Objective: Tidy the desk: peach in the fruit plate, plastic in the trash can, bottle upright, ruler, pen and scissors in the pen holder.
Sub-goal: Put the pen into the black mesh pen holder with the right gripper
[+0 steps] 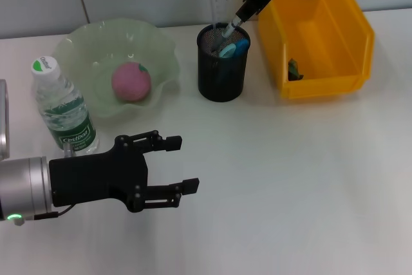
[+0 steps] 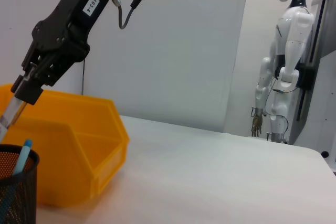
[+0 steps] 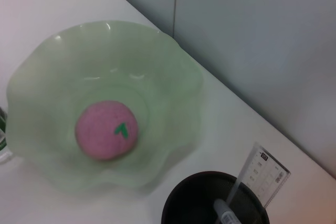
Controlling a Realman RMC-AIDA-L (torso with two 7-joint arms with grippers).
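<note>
Head view: tidying looked nearly finished.
Right pincer (image 1: pixel 230 28), at upper centre, was clenched on the pen (image 1: pixel 226 32) entering the pen holder (image 1: pixel 222 64); left pincer (image 1: pixel 181 164) hung released at lower left. Peach (image 1: pixel 131 81) lay in the fruit plate (image 1: pixel 78 43), bottle (image 1: pixel 63 109) upright, ruler (image 1: pixel 220 4) already in.

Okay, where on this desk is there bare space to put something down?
Bare desk lies in front of the yellow bin and pen holder, right of the left tool. It is crowded at the back left, around the fruit plate and bottle.
</note>
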